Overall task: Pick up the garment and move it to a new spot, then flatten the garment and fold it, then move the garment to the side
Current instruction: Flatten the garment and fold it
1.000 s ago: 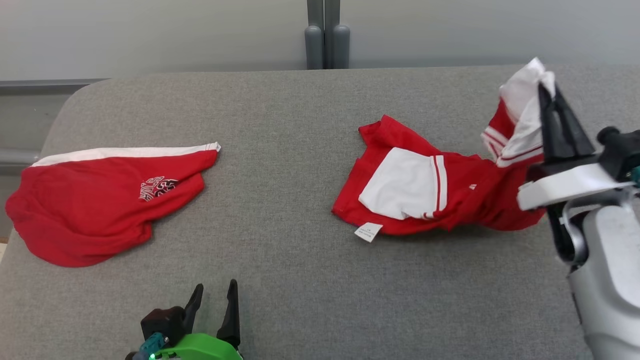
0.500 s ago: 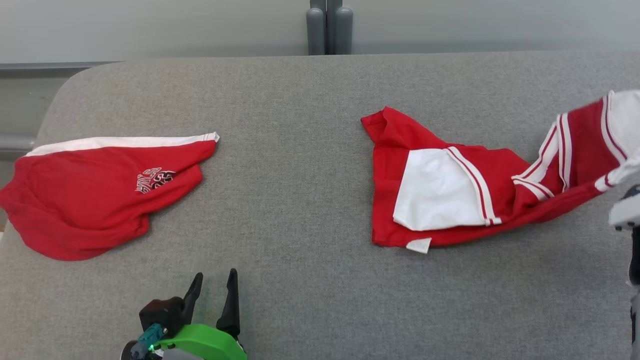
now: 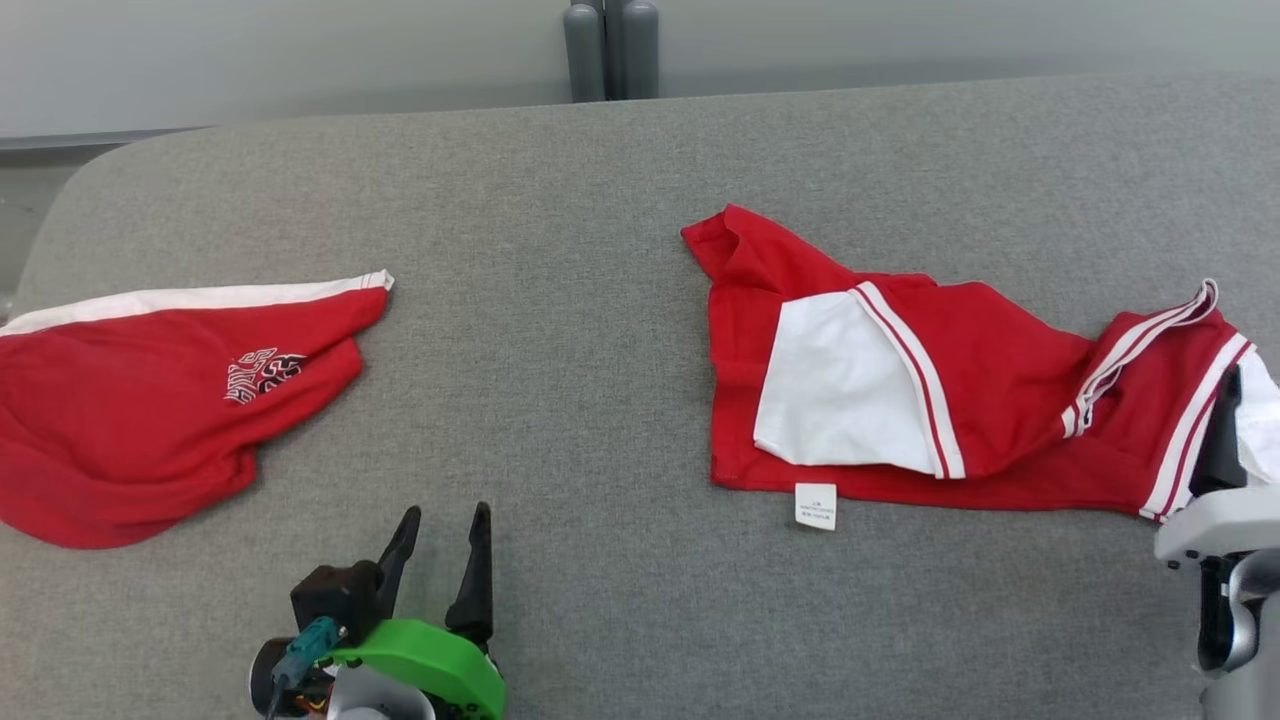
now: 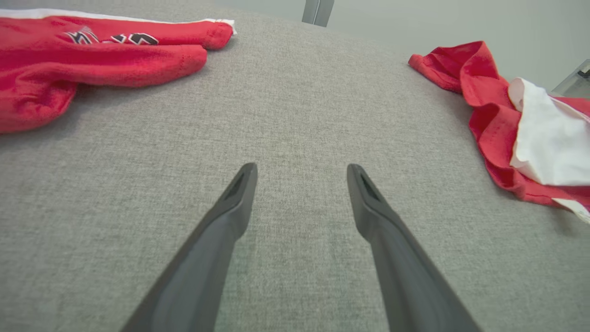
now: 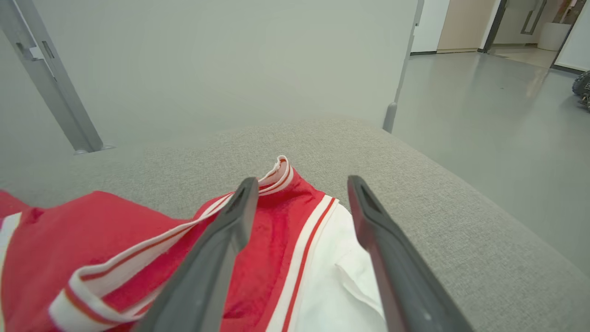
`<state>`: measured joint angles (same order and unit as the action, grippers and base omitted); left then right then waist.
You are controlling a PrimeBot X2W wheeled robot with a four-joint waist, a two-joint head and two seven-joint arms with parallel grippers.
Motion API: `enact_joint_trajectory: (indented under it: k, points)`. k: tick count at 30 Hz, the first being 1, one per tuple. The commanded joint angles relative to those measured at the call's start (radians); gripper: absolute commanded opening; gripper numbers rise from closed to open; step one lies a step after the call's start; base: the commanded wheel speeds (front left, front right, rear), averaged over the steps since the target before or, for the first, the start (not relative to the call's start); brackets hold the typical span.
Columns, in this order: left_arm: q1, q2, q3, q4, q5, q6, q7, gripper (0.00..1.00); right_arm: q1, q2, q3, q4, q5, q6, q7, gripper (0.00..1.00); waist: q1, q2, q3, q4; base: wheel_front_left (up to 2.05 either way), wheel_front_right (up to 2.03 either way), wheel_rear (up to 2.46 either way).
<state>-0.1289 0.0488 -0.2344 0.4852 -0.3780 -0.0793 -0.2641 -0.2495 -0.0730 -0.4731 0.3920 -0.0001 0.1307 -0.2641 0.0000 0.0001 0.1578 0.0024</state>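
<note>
Garment [image 3: 1000,400] nr table [image 3: 600,400] R edge | R gripper [image 5: 299,184] wide over it | L gripper [image 3: 445,520] wide, bare table ahead

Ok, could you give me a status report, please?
Left gripper open, empty. Right gripper open above garment, striped end. It lies rumpled on table. Far left: second red garment, apart.
</note>
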Motion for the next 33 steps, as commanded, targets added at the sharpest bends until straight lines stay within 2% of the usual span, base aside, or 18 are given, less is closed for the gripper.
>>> enact_joint_trajectory:
  k: [1,8,19,27,33]
  points:
    - [-0.023,0.003,-0.013,-0.008,-0.005,-0.008,0.0,1.0,0.015,0.003,0.024,-0.017,-0.003,0.0,0.0,1.0,0.0,-0.0001,0.001,-0.008,0.0,0.0,0.0]
    - [-0.084,0.004,-0.138,-0.012,-0.051,-0.03,0.0,1.0,0.023,0.015,0.126,-0.047,0.014,0.0,0.0,1.0,0.0,-0.0001,0.018,-0.029,0.0,0.0,0.0]
    - [-0.232,0.004,-0.427,0.085,-0.193,-0.052,0.0,1.0,-0.032,0.021,0.218,-0.061,0.041,0.0,0.0,1.0,0.0,-0.0001,0.091,-0.108,0.0,0.0,0.0]
    - [-0.292,0.004,-0.472,0.152,-0.333,-0.052,0.0,1.0,-0.045,0.022,0.235,-0.072,0.07,0.0,0.0,1.0,0.0,-0.0001,0.134,-0.166,0.0,0.0,0.0]
    - [-0.32,0.004,-0.485,0.188,-0.345,-0.052,0.001,1.0,-0.049,0.022,0.234,-0.074,0.083,0.0,0.0,1.0,0.0,-0.0001,0.154,-0.183,0.0,0.0,0.0]
